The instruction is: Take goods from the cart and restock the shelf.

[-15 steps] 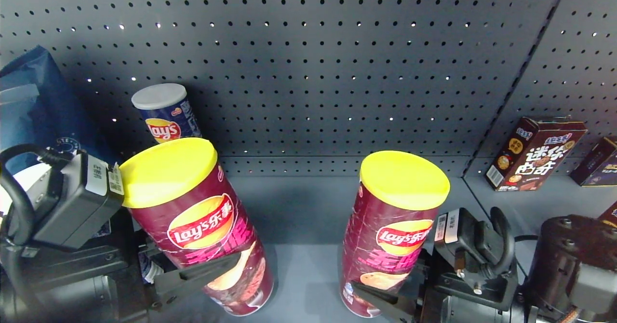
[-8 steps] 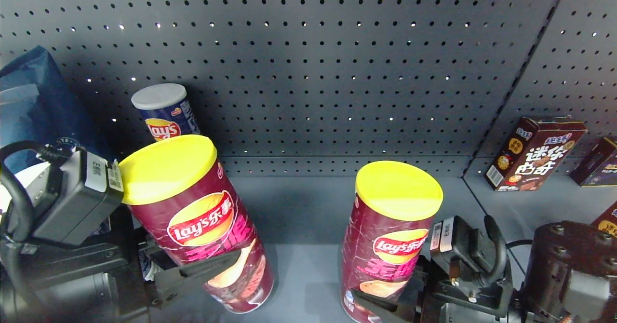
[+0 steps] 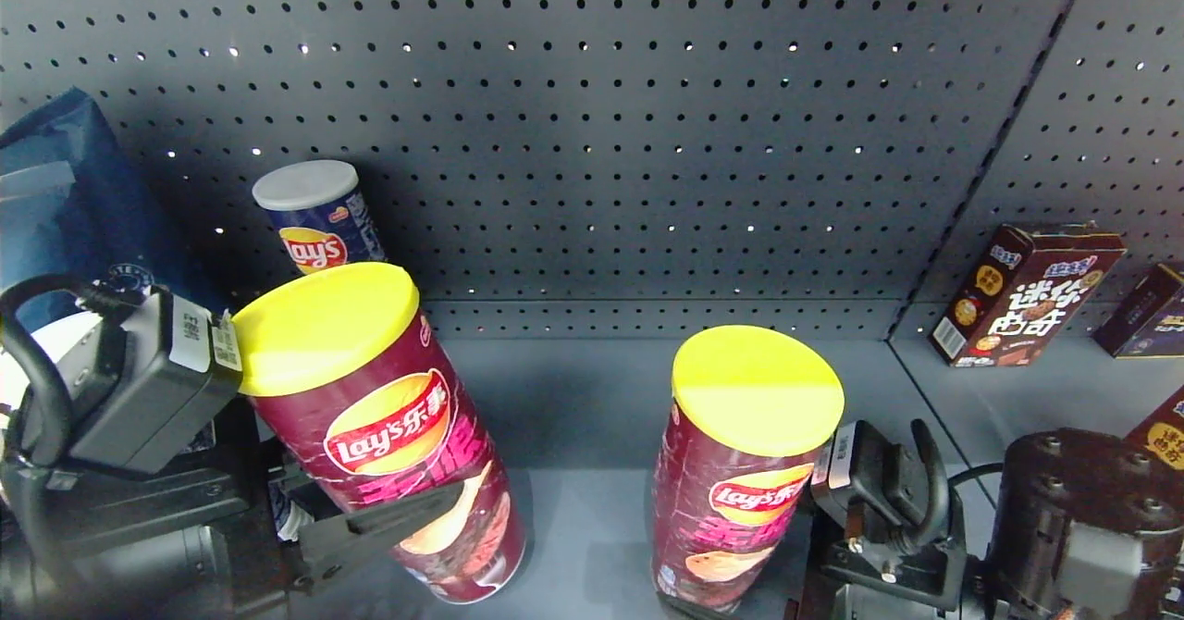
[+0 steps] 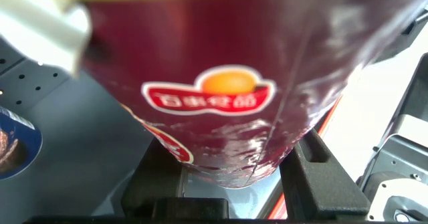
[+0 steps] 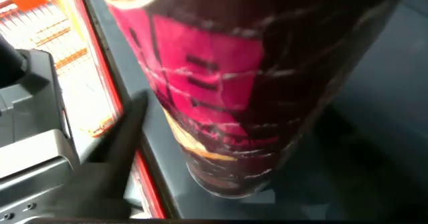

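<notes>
Two tall maroon chip cans with yellow lids are on the grey shelf board [image 3: 583, 416]. My left gripper [image 4: 231, 184] is shut on the left can [image 3: 379, 426], which leans toward the pegboard; one black finger [image 3: 370, 527] crosses its lower front. The can's body [image 4: 227, 83] sits between both fingers in the left wrist view. The right can [image 3: 740, 481] stands close to upright near the shelf's front edge, with my right gripper [image 5: 221, 137] opening around its lower part. A dark finger [image 5: 117, 154] lies against that can [image 5: 254, 83].
A small blue chip can [image 3: 319, 217] stands behind the left can against the pegboard back [image 3: 647, 139]. A blue bag [image 3: 65, 176] is at the far left. Brown snack boxes [image 3: 1027, 296] stand on the neighbouring shelf section to the right. Open shelf floor lies between the two cans.
My right arm has drawn the right can down and slightly left, toward the shelf's front edge. The left arm and its can have barely moved.
</notes>
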Available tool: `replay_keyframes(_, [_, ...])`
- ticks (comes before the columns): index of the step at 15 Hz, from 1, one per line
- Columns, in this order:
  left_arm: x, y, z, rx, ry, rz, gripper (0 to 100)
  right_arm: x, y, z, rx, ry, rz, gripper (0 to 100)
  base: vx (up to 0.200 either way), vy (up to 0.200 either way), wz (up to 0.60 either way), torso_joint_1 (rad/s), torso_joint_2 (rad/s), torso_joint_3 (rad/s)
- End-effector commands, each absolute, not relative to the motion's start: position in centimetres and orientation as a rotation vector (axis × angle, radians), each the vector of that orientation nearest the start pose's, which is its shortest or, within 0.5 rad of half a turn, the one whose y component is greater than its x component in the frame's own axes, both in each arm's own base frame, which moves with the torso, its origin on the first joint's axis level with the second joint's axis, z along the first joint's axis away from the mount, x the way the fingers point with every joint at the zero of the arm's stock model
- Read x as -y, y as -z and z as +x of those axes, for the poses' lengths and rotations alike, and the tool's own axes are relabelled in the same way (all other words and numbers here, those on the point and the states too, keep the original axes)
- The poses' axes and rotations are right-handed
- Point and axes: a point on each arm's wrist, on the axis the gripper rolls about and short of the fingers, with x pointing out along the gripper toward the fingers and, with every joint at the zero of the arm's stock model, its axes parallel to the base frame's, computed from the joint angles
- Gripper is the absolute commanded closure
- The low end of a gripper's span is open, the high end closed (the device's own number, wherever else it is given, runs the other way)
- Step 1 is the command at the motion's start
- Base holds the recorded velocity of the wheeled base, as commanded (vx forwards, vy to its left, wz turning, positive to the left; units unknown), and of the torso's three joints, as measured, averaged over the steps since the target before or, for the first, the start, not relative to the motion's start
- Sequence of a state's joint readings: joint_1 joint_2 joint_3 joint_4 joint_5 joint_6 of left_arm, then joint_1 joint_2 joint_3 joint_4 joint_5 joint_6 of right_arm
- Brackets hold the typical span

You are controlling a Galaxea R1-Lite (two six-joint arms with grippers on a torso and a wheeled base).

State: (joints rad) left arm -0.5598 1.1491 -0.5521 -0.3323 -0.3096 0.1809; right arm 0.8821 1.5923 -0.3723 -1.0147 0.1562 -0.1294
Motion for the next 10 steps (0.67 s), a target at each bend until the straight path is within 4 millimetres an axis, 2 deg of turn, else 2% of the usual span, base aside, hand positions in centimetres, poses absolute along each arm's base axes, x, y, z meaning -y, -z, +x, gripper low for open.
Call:
replay_keyframes(1, [9.2, -21.2, 13.4, -0.191, 0.887, 0.202, 100, -18.6, -14.0, 14.8, -0.136, -1.040, -0.197, 0, 0.000, 0.000, 0.00, 0.000, 0.00, 0.000])
replay_keyframes(5, [9.2, -21.3, 13.4, -0.185, 0.887, 0.202, 100, -17.2, -14.1, 13.9, -0.130, -1.024, -0.194, 0, 0.000, 0.000, 0.00, 0.000, 0.00, 0.000])
replay_keyframes(7, [9.2, -21.3, 13.4, -0.185, 0.885, 0.202, 100, -15.8, -14.6, 13.2, -0.100, -1.005, -0.183, 0, 0.000, 0.000, 0.00, 0.000, 0.00, 0.000])
replay_keyframes(10, [9.2, -21.4, 13.4, -0.182, 0.885, 0.202, 100, -13.1, -16.0, 11.2, -0.005, -0.940, -0.187, 0, 0.000, 0.000, 0.00, 0.000, 0.00, 0.000])
